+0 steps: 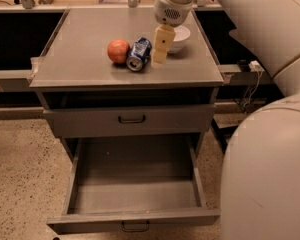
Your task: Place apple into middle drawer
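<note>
The red-orange apple [118,51] sits on the grey cabinet top [80,59], touching or almost touching a crushed blue can [139,54] on its right. My gripper [160,45] hangs from the white arm just right of the can and in front of the white bowl [179,37], about a can's width from the apple and holding nothing. The middle drawer [135,196] is pulled out at the bottom, its grey floor bare, with a dark curved handle [135,227] on its front.
A shut grey drawer front [130,120] with a dark handle sits above the open drawer. My large white arm [270,149] fills the right side. Dark shelves flank the cabinet. Speckled floor [20,174] lies to the left.
</note>
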Robot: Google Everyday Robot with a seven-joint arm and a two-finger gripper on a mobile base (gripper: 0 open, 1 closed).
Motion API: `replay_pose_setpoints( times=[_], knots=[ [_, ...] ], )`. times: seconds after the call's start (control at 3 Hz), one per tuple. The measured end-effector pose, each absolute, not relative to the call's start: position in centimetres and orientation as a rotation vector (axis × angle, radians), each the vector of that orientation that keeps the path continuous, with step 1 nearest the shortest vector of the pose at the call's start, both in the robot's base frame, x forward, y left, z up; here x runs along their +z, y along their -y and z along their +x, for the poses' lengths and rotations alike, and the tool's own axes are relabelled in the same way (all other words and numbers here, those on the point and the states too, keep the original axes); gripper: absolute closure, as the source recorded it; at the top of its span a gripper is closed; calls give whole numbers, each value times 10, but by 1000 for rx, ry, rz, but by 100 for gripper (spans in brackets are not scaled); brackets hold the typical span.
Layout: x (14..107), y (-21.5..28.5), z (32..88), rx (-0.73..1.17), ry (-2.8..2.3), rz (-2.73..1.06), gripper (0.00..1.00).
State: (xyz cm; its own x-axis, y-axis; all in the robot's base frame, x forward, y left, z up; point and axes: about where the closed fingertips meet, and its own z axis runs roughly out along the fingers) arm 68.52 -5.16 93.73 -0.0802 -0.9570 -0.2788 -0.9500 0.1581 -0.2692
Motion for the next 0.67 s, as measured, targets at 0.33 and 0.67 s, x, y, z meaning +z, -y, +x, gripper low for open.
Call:
replay_pose_setpoints(
  times=[0.33,0.67],
  knots=[
    [938,51,685,-26,-2055,-1814,0],
    [935,34,698,29,-2010,-1800,0]
  ],
)
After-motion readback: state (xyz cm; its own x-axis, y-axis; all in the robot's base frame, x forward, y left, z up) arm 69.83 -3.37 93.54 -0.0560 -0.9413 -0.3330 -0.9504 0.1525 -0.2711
